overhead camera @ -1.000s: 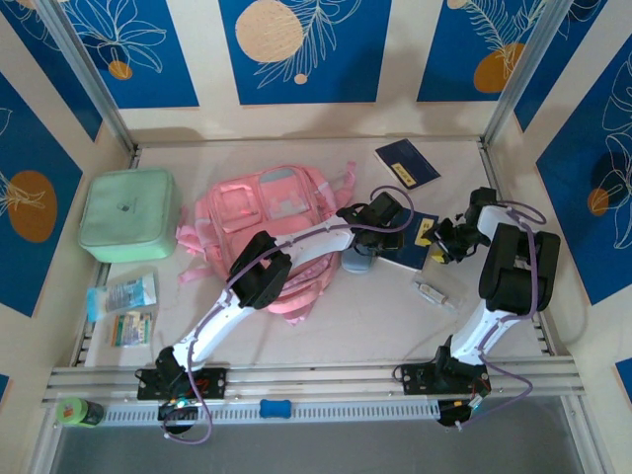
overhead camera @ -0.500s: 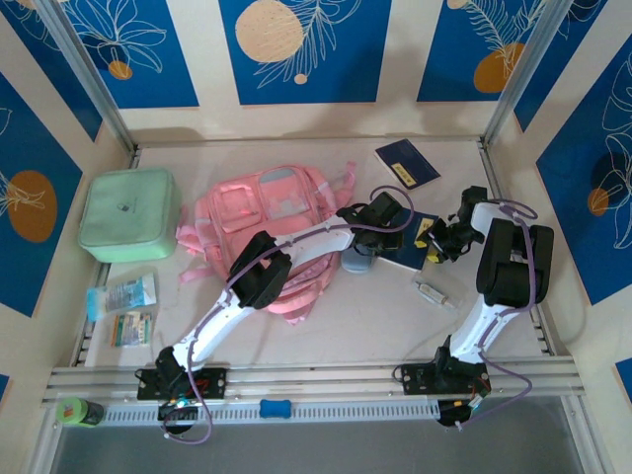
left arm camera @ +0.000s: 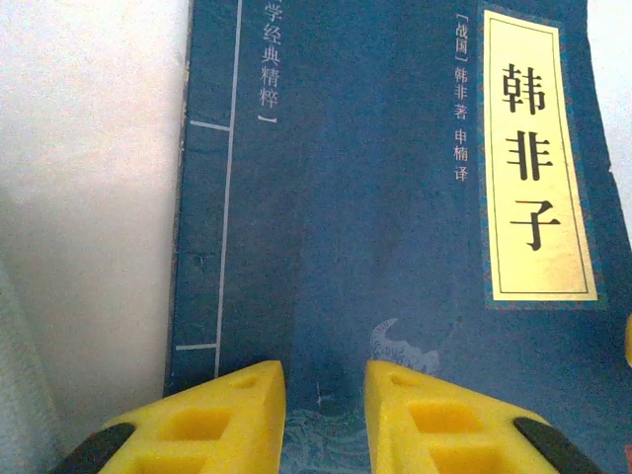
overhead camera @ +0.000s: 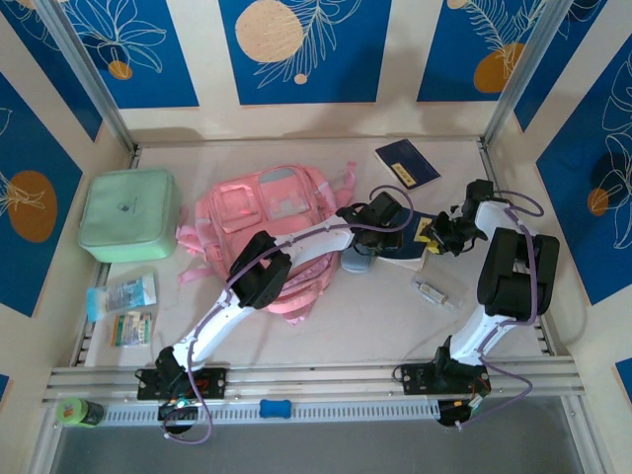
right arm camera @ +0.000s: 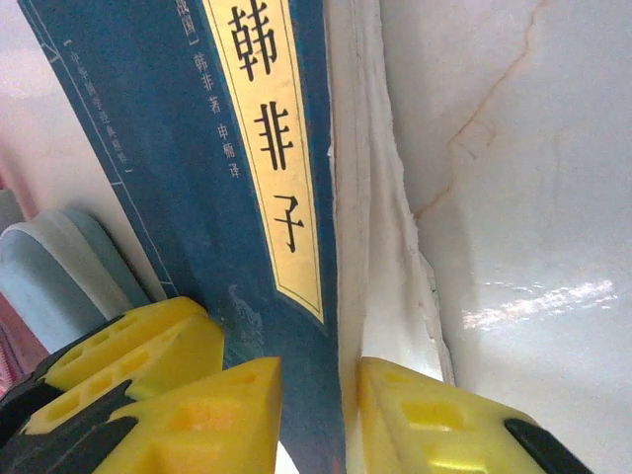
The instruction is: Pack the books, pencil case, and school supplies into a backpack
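Right gripper (right arm camera: 318, 395) slid in, now pinching the book (left arm camera: 346, 247) by its edge. Left gripper (left arm camera: 326, 395) sits slightly open on the cover, pencil case (right arm camera: 59, 286) mostly hidden.

Blue floral wall panels (overhead camera: 306, 49) are enclosing a pale table (overhead camera: 375, 316) with aluminium rails (overhead camera: 316, 378) along its near edge, marking a robot lab.

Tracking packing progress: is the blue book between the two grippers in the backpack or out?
Out. The book is on the table, to the right of the backpack, with its cover in plain view.

2 books (overhead camera: 406, 164) (left arm camera: 346, 197), 1 backpack (overhead camera: 259, 202), 1 box (overhead camera: 128, 213)
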Motion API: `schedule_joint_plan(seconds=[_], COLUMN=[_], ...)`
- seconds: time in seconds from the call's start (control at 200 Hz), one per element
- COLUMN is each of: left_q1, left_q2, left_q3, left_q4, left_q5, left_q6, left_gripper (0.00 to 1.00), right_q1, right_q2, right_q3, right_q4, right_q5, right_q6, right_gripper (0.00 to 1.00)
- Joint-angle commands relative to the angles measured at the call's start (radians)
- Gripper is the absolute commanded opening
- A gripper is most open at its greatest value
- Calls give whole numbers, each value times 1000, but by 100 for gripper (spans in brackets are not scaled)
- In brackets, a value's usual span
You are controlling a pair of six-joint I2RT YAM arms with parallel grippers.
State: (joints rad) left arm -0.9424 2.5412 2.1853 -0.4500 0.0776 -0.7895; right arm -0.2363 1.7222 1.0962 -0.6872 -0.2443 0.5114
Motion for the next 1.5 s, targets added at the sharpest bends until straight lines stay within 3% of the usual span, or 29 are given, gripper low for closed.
schedule_joint_plan(seconds=[0.0,0.42,0.51,0.78,0.945,1.231,1.311,1.491], left_q1=[0,1,4,39,70,175,212,269], left_q2=[33,3,-11,-173,-397,-788,-865,-958], left_q3=[1,2,24,7,-236,-741,-848,-1051], left_q4=[-26,-21,-34,-55,69,332,391,634], left_q5=[8,10,11,2,16,153,214,334], left_q6=[-19,-10,1,48,47,-44,-81,-201], left_gripper=[28,28,29,46,57,76,83,87], right_q1=[-8,-47,-61,-73,-69,26,62,177], right_q2=[0,-2,-22,-142,-218,-330,-355,-403], right_q3=[5,-18,-17,20,92,195,192,168], right_q4=[22,65,57,35,-30,-85,-61,12], right_q5=[-84,-194,-180,-157,-135,-257,-328,-410], right_q6=[-9,25,38,75,90,85,100,132], right_gripper=[25,0,0,0,0,0,0,0])
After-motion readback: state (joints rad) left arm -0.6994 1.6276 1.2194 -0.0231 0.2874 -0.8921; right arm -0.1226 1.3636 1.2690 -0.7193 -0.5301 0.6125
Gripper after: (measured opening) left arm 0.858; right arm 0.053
